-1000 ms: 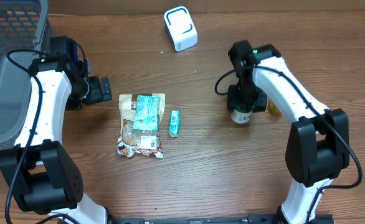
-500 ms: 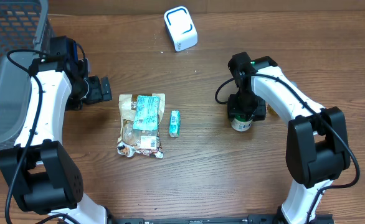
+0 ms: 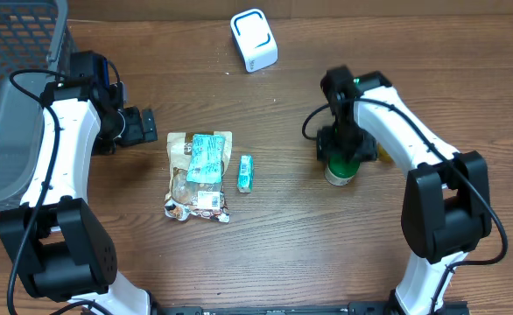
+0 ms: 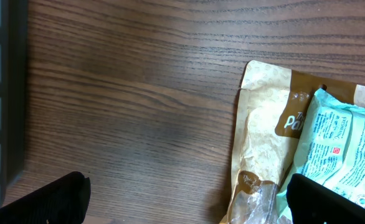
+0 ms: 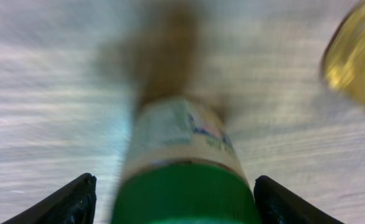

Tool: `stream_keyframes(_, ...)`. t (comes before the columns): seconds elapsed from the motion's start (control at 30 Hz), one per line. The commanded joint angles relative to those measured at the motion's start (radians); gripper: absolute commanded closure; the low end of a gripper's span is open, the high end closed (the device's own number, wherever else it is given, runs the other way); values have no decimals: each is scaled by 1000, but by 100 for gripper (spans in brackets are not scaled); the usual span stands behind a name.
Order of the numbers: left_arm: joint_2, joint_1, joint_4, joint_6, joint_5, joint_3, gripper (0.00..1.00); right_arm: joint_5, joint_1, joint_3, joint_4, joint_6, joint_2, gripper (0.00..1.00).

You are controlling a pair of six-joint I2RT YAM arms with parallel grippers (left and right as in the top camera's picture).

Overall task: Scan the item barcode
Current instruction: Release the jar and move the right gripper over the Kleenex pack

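Note:
A small bottle with a green cap stands upright on the wooden table, right of centre. My right gripper hangs straight above it. In the right wrist view the green cap sits between the two dark fingers, with a gap on each side, so the jaws are open around it. The white barcode scanner stands at the back centre. My left gripper is open near the left side, just left of a tan snack bag, with nothing between its fingers.
A teal packet lies on the snack bag, and a small teal pack lies beside it. A yellow item sits right of the bottle. A grey mesh basket fills the back left corner.
The right gripper's jaws have spread wider and let go of the green-capped bottle, which now stands on the table. The left arm has not moved.

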Motion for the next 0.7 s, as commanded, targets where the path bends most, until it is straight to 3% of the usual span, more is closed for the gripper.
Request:
stream_keyframes(0.0,14,4,1,8,8,21,0,15,4,86,0,-4,1,21)
stream_keyframes(0.17,14,4,1,7,8,21,0,-40,16,107,44,-5,2,24)
stream_keyframes(0.5,14,4,1,7,8,21,0,-171,85,106,125,-4,2,59)
stream_keyframes(0.67,14,4,1,7,8,21,0,-170,108,72,101,-3,2,63)
